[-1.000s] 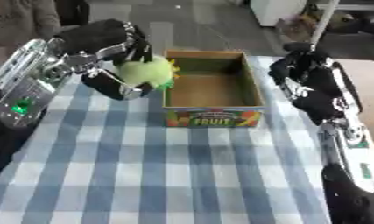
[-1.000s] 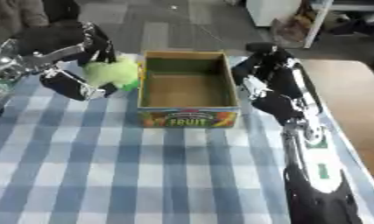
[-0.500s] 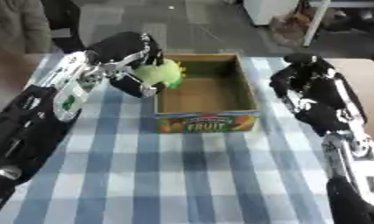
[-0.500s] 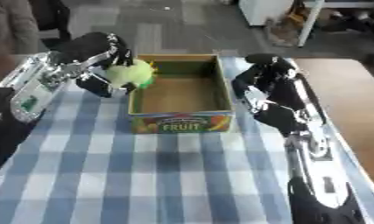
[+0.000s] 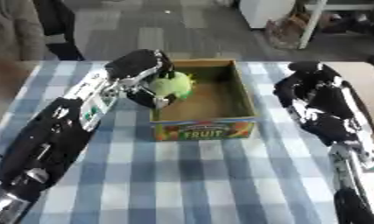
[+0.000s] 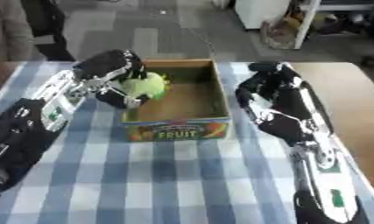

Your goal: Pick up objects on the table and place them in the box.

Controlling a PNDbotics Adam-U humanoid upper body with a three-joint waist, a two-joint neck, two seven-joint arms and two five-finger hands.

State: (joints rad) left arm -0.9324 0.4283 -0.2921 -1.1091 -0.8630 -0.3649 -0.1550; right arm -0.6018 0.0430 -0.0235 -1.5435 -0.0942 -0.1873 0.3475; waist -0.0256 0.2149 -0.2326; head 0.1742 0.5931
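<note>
At the box's nine-o'clock rim, the left robot hand [image 5: 141, 74] has its fingers curled around a green toy [image 5: 171, 85], a round, slightly spiky thing with a yellowish patch, and holds it right over the left wall of the box [image 5: 237, 94]. The toy hangs partly above the brown floor inside, partly above the wall itself; whether it touches the cardboard, I can't tell. The box sits near the twelve-o'clock part of the desk [image 5: 189, 183], which wears a blue-and-white checked cloth, and its front panel, facing six o'clock, shows colourful fruit artwork with the word FRUIT. Nothing else shows on the floor of the box. Over at three o'clock from the box, the right robot hand [image 6: 268, 89] sits just beside the right wall, black fingers bent inward and grasping nothing that I can see. Its forearm runs down toward five o'clock.
</note>
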